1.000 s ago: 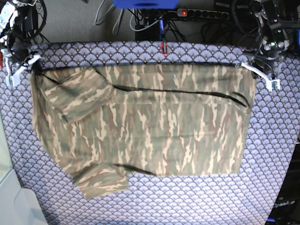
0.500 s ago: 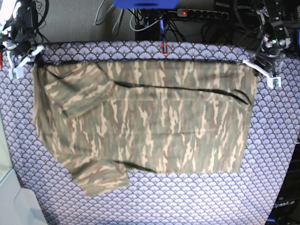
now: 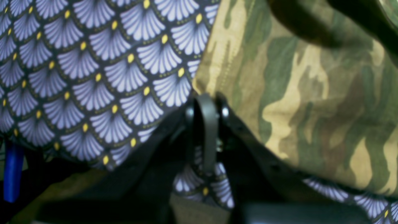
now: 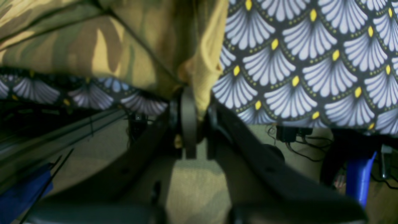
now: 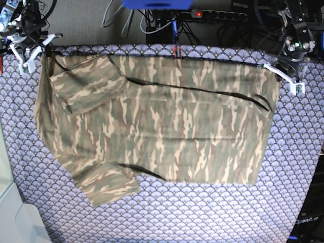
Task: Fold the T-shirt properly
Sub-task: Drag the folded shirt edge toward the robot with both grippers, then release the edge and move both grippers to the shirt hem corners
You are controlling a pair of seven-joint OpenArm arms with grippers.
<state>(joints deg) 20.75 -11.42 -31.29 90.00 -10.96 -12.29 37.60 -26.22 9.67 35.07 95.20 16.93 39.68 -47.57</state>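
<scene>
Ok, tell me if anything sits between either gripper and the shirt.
Nothing visible does. The left gripper is shut on a corner of the T-shirt, and the right gripper is shut on another corner, both at the far edge of the patterned cloth.

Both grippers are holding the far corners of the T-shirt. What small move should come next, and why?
Probably open both grippers and let go of the corners. The left gripper and right gripper are shut on the T-shirt at its far corners, and it lies spread on the patterned cloth.
</scene>
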